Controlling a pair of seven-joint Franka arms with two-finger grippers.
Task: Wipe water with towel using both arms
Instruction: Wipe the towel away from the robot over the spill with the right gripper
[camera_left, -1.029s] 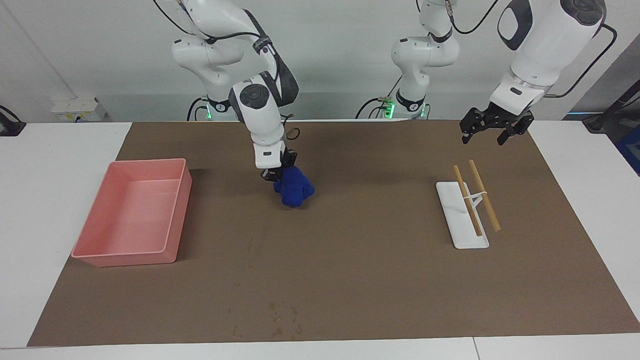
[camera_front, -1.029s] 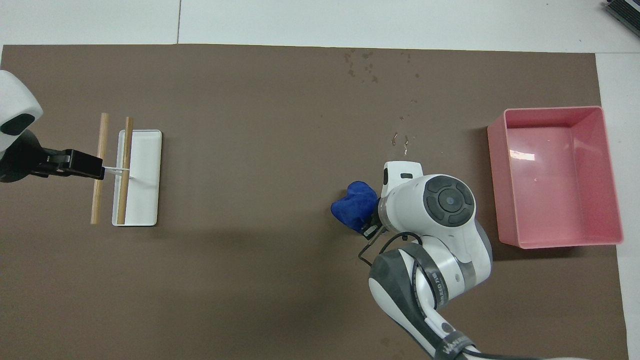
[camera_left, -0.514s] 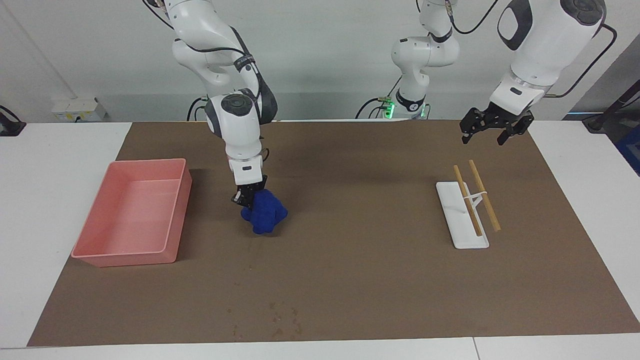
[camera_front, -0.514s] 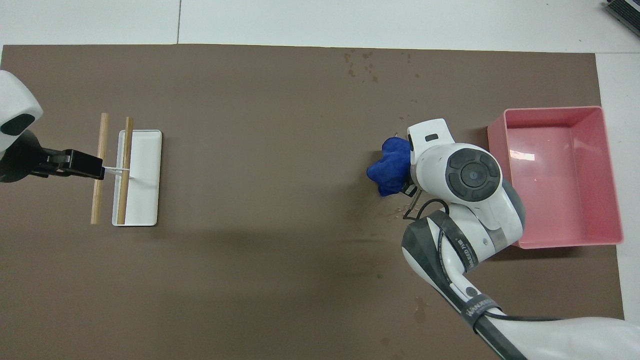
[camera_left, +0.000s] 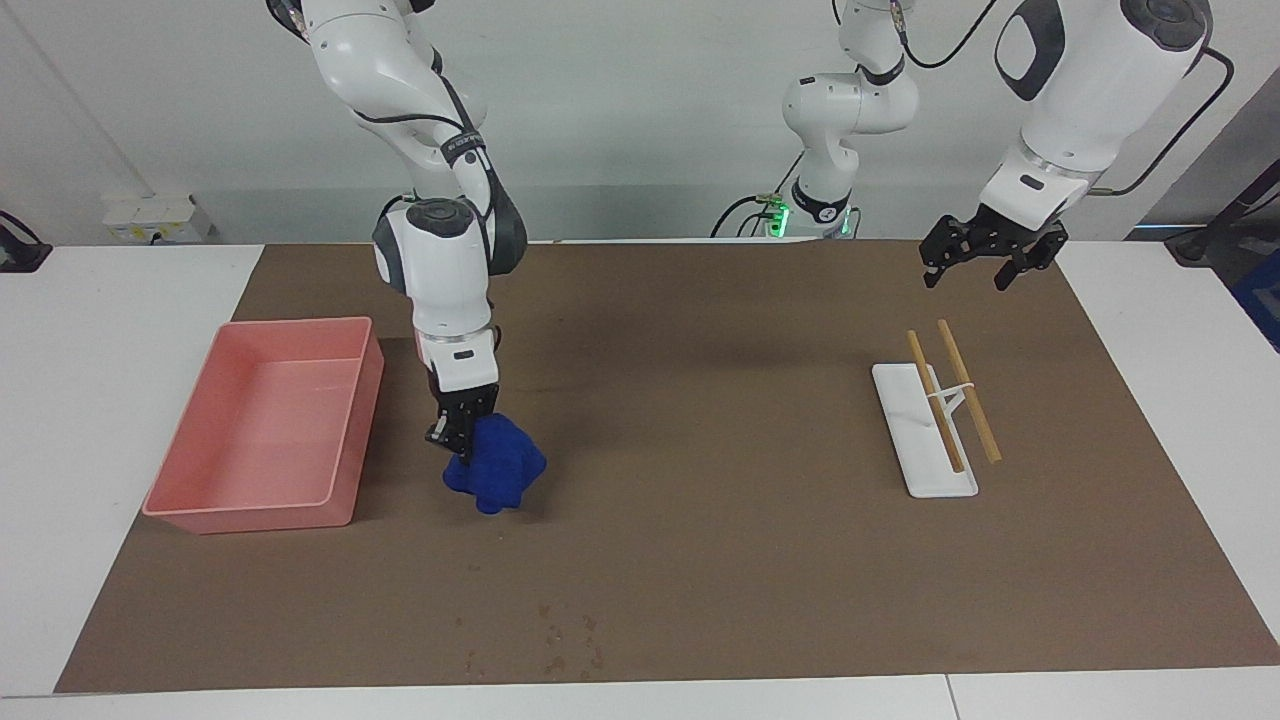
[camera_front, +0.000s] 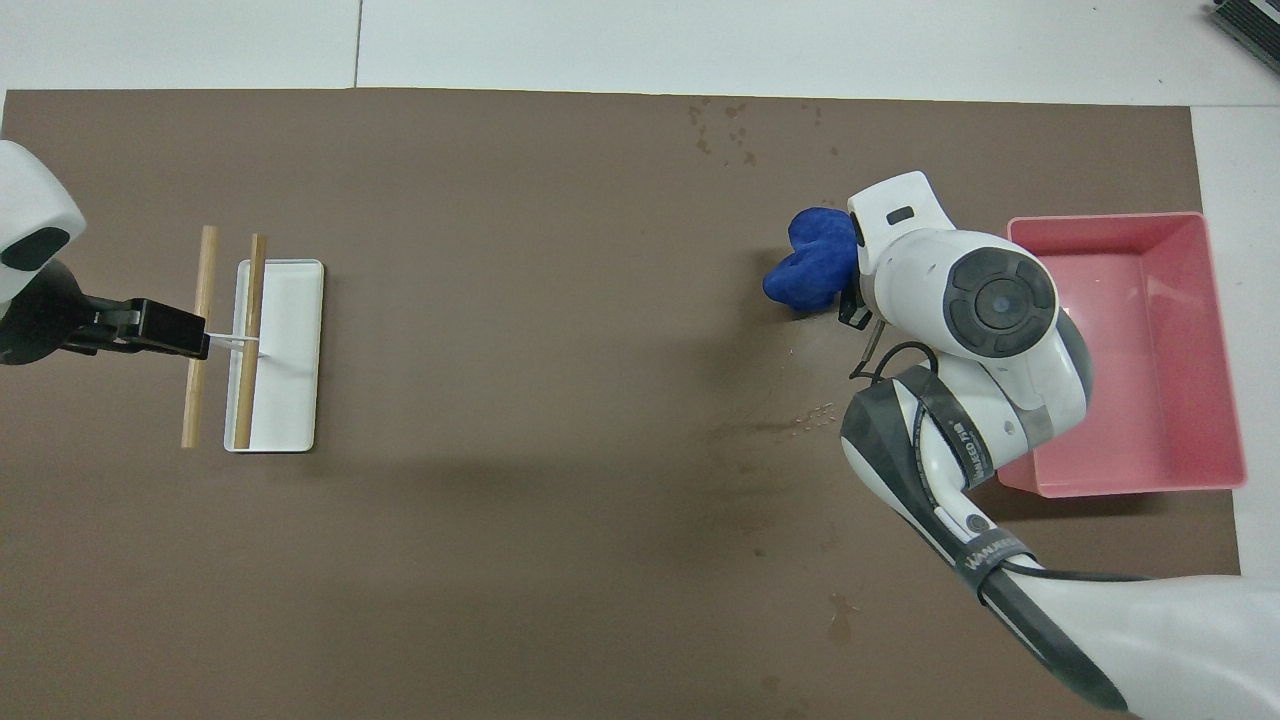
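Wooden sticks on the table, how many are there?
2. Both wooden sticks lie side by side at the left arm's end of the table: one stick lies across the white tray, the other stick on the mat beside it.

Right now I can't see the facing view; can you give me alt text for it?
The right gripper holds a deep-blue towel over the brown mat beside the pink tray. The left gripper waits, open, in the air above two wooden sticks on a white holder.
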